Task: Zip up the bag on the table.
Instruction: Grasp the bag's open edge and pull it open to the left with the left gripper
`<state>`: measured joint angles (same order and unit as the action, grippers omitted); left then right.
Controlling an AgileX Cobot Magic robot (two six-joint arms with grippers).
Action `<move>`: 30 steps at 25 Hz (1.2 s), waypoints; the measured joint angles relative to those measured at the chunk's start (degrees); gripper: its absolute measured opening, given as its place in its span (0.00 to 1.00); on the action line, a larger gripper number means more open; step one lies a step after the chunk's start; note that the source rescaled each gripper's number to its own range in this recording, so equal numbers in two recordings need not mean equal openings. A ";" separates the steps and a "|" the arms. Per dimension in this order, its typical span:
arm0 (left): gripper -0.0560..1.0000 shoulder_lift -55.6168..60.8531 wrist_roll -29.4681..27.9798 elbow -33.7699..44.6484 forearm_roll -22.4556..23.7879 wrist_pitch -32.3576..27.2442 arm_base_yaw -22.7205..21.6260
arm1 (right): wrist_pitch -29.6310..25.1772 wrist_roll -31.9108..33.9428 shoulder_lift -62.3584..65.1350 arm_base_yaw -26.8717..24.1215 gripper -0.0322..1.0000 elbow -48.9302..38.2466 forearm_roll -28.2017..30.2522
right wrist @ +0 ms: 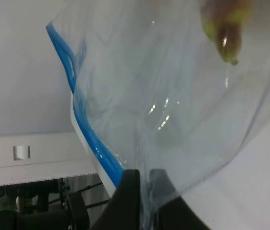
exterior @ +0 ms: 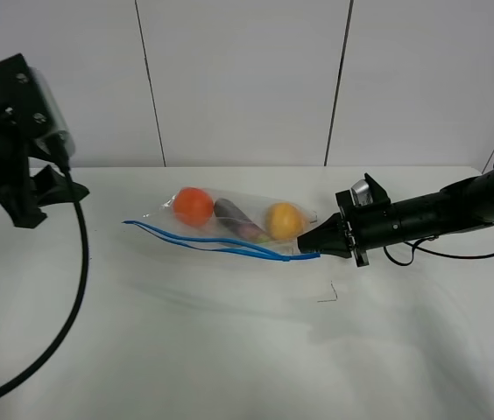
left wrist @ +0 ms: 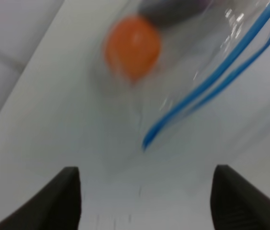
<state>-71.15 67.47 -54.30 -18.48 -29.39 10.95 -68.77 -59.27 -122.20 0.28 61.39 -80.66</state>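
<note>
White table (exterior: pixel 229 350) spreads beneath both arms. On it lies the clear bag (exterior: pixel 229 229), running from the tips of the right gripper (exterior: pixel 306 255) out toward the left gripper (left wrist: pixel 147 168). The blue zipper strip (exterior: pixel 196 239) starts at the right gripper, and its two tracks stand apart along the middle. The yellow fruit (exterior: pixel 285 220) sits nearest that gripper, then the eggplant (exterior: pixel 234 219), with the orange (exterior: pixel 193 206) farthest. The right gripper is pinched narrow on the bag's corner beside the strip's end. The left gripper is spread wide, holding nothing, just short of the bag's other end.
</note>
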 joint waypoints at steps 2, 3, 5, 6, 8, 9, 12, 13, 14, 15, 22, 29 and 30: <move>0.81 -2.40 0.30 0.00 -0.21 3.78 3.96 | 0.00 0.00 0.00 0.00 0.03 0.00 0.02; 0.80 -3.69 0.37 0.00 -0.21 5.15 5.62 | 0.00 0.00 0.00 0.00 0.03 0.00 0.02; 0.80 -6.24 0.35 0.00 -0.21 8.31 9.73 | 0.00 0.00 0.00 0.00 0.03 0.00 0.02; 0.80 -7.30 0.05 0.00 -0.25 9.70 11.50 | 0.00 0.00 0.00 0.00 0.03 0.00 0.02; 0.80 -9.83 -1.48 0.00 -0.25 13.54 15.89 | 0.00 0.00 0.00 0.00 0.03 0.00 0.02; 0.80 -10.90 -2.27 0.00 -0.25 15.21 17.74 | 0.00 0.00 0.00 0.00 0.03 0.00 0.02; 0.80 -14.87 -3.88 0.00 -0.45 20.93 24.36 | 0.00 0.11 0.00 0.00 0.03 0.00 0.02; 0.80 -14.87 -3.88 0.00 -0.45 20.93 24.36 | 0.00 0.22 0.00 0.00 0.03 0.00 0.02; 0.80 -15.96 -4.03 0.00 -0.45 22.72 26.54 | 0.00 0.49 0.00 0.00 0.03 0.00 0.02; 0.80 -17.28 -4.17 0.00 -0.45 24.32 28.32 | 0.00 0.92 0.00 0.00 0.03 0.00 0.02; 0.80 -25.51 -4.23 0.00 -0.61 36.31 38.37 | 0.00 1.73 0.00 0.00 0.03 0.00 -0.03; 0.80 -33.63 -4.28 0.44 -0.84 52.72 41.71 | 0.00 1.90 0.00 0.00 0.03 0.00 -0.07; 0.80 -34.30 -4.28 0.92 -0.84 55.24 41.78 | 0.00 1.90 0.00 0.00 0.03 0.00 -0.07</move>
<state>-105.46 63.19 -53.38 -19.32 25.85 52.73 -68.77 -57.37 -122.20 0.28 61.39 -80.74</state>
